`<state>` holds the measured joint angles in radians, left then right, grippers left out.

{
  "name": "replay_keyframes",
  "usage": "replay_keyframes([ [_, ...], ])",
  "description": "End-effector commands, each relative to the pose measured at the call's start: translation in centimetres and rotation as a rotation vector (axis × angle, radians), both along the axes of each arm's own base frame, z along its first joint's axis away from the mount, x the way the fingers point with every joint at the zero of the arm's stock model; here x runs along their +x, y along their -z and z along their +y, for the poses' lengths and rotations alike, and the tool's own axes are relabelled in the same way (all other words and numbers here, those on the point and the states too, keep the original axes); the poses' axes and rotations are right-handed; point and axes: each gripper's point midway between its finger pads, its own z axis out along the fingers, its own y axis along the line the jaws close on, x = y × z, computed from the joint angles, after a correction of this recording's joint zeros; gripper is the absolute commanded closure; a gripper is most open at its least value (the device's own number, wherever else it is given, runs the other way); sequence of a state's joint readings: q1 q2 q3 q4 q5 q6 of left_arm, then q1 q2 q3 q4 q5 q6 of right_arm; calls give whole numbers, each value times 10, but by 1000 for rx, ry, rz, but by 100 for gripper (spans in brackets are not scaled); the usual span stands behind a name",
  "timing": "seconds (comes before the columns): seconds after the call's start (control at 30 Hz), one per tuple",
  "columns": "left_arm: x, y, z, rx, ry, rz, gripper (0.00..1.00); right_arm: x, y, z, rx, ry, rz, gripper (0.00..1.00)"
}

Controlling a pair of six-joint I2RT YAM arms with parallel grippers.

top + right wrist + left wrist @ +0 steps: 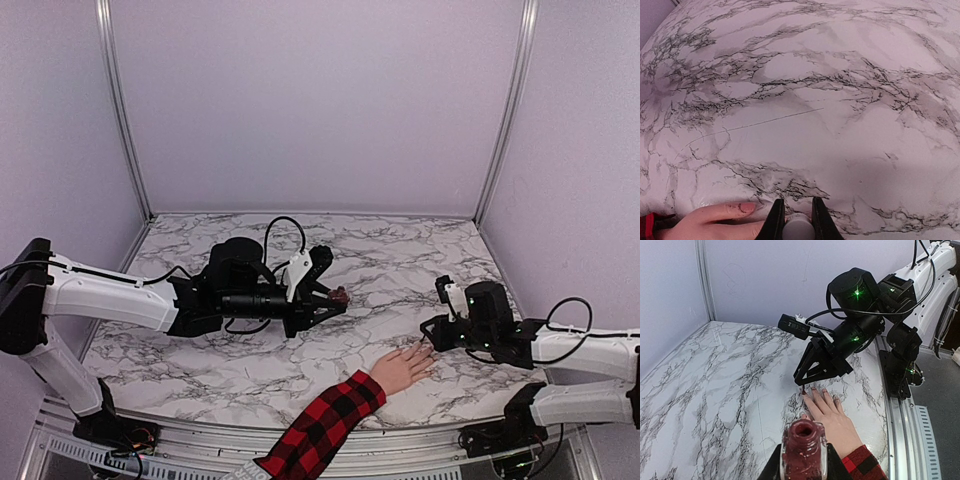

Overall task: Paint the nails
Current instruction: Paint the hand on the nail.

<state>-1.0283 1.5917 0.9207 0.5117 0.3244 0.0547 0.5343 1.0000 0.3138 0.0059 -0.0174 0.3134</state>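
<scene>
A pale hand in a red-and-black plaid sleeve lies flat on the marble table, fingers pointing right. My left gripper is shut on the open dark-red polish bottle, held above the table left of the hand. My right gripper is shut on the white brush cap. In the left wrist view the dark brush tip sits at the index fingertip. Two nails beside it look dark red. The right wrist view shows one bare pink nail left of my fingers.
The marble tabletop stretches back to lilac walls with metal corner posts. A metal rail runs along the near edge by the right arm's base. Cables loop over both arms.
</scene>
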Motion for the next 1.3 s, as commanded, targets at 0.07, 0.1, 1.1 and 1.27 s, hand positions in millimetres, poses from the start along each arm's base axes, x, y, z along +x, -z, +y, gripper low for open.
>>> replay_keyframes([
  [0.07, 4, -19, -7, -51, 11, -29, 100, 8, -10, 0, 12, 23, -17, 100],
  [0.1, 4, -19, -7, -53, 11, -29, 100, 10, -9, -3, 0, 42, -22, 100],
  [1.1, 4, -20, -9, -54, 18, -29, 100, 16, -2, -15, -54, 117, 6, 100],
  [1.27, 4, -18, -9, -53, 18, -26, 100, 16, -2, -17, -58, 128, 2, 100],
])
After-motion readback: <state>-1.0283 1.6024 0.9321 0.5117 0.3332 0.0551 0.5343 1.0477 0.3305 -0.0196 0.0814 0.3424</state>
